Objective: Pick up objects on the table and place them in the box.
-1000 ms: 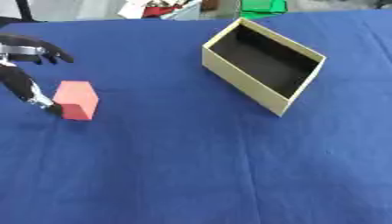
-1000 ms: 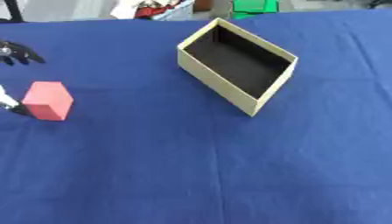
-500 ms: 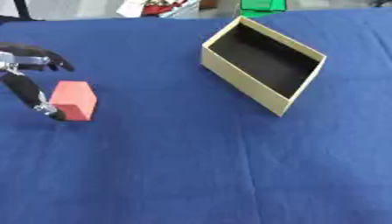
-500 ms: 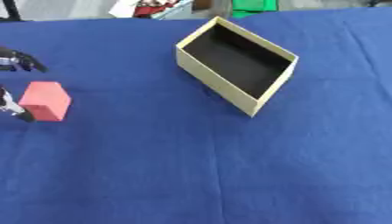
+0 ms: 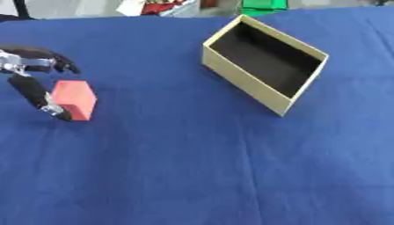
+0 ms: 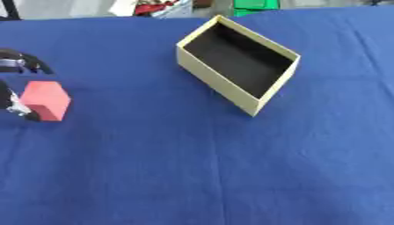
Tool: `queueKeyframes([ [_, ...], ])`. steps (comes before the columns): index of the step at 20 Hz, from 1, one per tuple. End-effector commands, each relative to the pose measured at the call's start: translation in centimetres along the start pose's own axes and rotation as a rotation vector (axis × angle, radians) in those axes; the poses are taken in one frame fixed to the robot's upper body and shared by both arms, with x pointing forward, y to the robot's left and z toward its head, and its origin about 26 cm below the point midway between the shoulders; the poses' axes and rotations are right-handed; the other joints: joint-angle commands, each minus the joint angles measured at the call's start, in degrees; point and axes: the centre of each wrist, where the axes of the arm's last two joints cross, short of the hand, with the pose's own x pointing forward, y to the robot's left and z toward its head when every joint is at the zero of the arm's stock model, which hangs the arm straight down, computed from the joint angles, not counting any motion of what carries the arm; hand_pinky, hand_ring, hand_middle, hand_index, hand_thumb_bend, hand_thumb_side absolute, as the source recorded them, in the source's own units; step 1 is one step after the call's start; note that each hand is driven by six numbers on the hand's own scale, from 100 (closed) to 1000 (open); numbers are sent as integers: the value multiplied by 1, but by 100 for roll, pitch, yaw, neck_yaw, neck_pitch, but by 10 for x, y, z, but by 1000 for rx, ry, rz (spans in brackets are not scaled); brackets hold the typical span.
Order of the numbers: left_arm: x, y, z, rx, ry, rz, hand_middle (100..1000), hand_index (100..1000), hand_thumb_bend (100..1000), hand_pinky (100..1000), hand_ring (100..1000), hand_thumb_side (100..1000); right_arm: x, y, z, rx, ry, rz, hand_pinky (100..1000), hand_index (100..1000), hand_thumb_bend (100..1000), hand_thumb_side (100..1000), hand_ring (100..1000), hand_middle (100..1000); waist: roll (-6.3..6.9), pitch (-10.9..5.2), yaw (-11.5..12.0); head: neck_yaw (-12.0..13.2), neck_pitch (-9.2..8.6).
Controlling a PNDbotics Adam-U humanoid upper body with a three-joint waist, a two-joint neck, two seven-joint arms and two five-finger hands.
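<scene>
Blue cloth covers the whole table (image 5: 192,167), lying smooth with only faint creases. At about nine o'clock on it stands a red block (image 5: 74,99), a small box-shaped piece resting on the cloth with one corner turned toward the camera. The robot's left hand (image 5: 31,74) comes in from the left edge and brackets that block: the thumb (image 5: 38,96) reaches down along the block's left face, its tip touching the lower left corner, while the black fingers (image 5: 54,59) curl above and behind the block's top, apart from it. The hand is thus spread wide around the block, not closed on it, and the block sits on the table. At roughly one o'clock, well apart from the block, lies the open cardboard box (image 5: 254,81), pale tan outside and dark inside, set askew so that one corner points toward five o'clock; its interior shows only the dark floor and walls. Along the far edge at twelve o'clock, beyond the cloth, something green (image 5: 264,5) and some red and white clutter (image 5: 154,6) show, too indistinct to name. The right hand appears in neither view.
</scene>
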Motion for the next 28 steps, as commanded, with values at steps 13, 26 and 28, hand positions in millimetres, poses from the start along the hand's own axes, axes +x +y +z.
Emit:
queueKeyframes([
  [13,-7,3,-2,56,32,2,748,862,598,806,808,311,4,-8,-7,-21,-29,10,819,837,100,951,787,785,-28,-57,-17,44,-98],
  [26,-7,6,2,92,39,40,654,741,450,753,717,100,2,-8,-6,-24,-20,13,820,837,100,949,788,785,-32,-85,3,16,-81],
  [28,-6,10,4,97,39,35,653,739,425,749,713,100,1,-8,-5,-23,-19,13,820,838,100,949,788,785,-31,-98,14,9,-69],
])
